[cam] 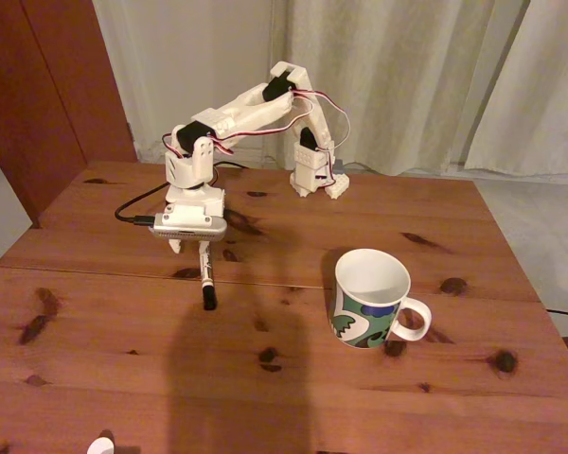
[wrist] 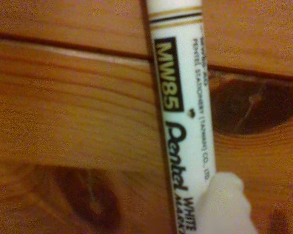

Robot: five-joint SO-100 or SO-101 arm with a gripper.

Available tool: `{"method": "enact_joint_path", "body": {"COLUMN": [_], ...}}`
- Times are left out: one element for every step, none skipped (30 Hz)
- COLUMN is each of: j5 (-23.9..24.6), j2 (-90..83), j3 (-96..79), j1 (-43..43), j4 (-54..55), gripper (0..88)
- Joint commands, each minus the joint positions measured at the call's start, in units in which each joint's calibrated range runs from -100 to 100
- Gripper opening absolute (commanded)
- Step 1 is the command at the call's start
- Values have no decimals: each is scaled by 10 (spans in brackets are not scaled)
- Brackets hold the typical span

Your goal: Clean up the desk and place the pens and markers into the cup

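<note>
you see the gripper (cam: 201, 248) low over the marker (cam: 206, 277), left of the cup (cam: 369, 299); its grip i cannot tell.

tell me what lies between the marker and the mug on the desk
Only bare desk with dark knots separates the marker from the mug, in the fixed view.
</note>
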State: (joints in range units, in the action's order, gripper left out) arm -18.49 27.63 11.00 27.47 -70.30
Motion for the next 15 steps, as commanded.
{"method": "enact_joint_path", "body": {"j5": [-6,-6,-6,-5,-5,-5,-5,-5,-5,-5,-5,-5,-5,-5,-5], "j2": [-14,-16,-17,-18,-23,-32,-43,-55,-65,-72,-78,-83,-86,-86,-85], "j3": [10,4,-2,-6,-12,-18,-25,-32,-41,-52,-63,-74,-86,-93,-97], "j1": [-11,-17,-22,-27,-31,-35,-37,-38,-39,-39,-43,-44,-44,-45,-45], "j4": [-8,-9,-10,-10,-10,-13,-18,-21,-21,-21,-20,-17,-13,-12,-12], "gripper": [180,180,180,180,180,180,180,180,180,180,180,180,180,179,179]}}
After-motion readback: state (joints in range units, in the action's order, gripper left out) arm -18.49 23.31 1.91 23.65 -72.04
